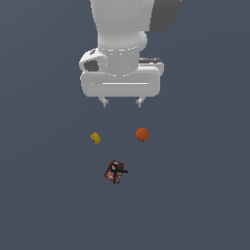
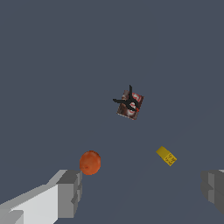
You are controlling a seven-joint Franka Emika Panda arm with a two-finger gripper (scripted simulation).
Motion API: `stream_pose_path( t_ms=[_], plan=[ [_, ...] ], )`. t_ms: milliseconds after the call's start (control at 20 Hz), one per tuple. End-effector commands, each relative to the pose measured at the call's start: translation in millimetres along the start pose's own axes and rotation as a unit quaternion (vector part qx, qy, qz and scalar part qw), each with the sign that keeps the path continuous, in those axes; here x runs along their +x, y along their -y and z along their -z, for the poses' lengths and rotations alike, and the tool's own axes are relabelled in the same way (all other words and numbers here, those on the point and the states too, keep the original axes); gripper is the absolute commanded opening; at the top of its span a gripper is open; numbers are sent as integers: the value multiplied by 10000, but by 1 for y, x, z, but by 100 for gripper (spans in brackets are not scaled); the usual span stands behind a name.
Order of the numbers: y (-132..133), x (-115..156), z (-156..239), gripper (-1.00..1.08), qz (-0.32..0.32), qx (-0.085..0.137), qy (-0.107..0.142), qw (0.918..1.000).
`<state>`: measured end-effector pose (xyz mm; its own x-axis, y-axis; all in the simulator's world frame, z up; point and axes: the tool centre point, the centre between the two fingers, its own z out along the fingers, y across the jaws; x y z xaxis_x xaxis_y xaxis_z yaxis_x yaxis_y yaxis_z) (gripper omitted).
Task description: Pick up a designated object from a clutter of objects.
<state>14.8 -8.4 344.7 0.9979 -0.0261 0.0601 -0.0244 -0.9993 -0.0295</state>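
Fingers (image 1: 122,102) spread, empty, above bare floor; no writing legible anywhere.

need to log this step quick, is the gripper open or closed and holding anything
Gripper: open, holding nothing; its fingers are spread wide, apart from the small yellow block, the orange-red ball and the dark red-black patterned box.

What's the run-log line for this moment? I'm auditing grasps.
phase: pre-grasp | claw: open, empty, above floor | target: yellow block, untouched | nearby: orange ball, patterned box
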Motion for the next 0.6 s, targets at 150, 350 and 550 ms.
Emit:
stream_pose_path(
  t_ms=[150,350,550],
  plan=[
    [-10,0,-14,100,167,-30,16,9999],
    [-22,0,-31,100,380,-63,35,9993],
    [-37,-2,-54,100,670,-102,65,9977]
  ],
)
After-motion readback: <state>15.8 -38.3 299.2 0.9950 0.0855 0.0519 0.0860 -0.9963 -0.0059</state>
